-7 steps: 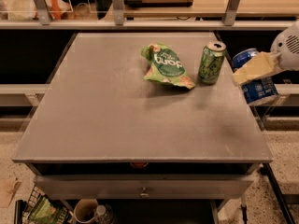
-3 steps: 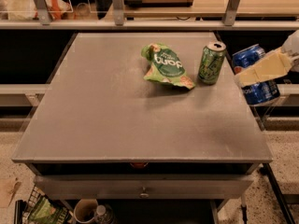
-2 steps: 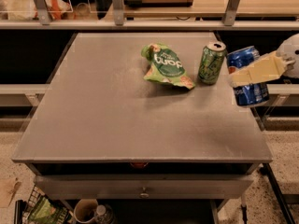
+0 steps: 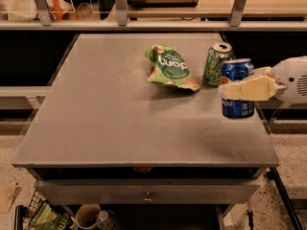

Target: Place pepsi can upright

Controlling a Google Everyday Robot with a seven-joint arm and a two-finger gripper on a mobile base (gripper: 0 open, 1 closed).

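step: set-down | my pincer [image 4: 238,86] pinched the blue can [image 4: 237,108], upright, over the right edge of the worktop [image 4: 110,114], beside the green can [image 4: 214,66] | next: lower it straight, then let go

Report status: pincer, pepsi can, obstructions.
Pincer at right, shut on pepsi can. Can upright near table right edge. Green can close behind it; snack bag farther left.

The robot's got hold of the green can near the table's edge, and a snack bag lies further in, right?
Not quite. In the camera view the gripper, near the edge of the table, has its jaws closed on the blue pepsi can, held upright. The green can stands free beside it. The snack bag does lie further in.
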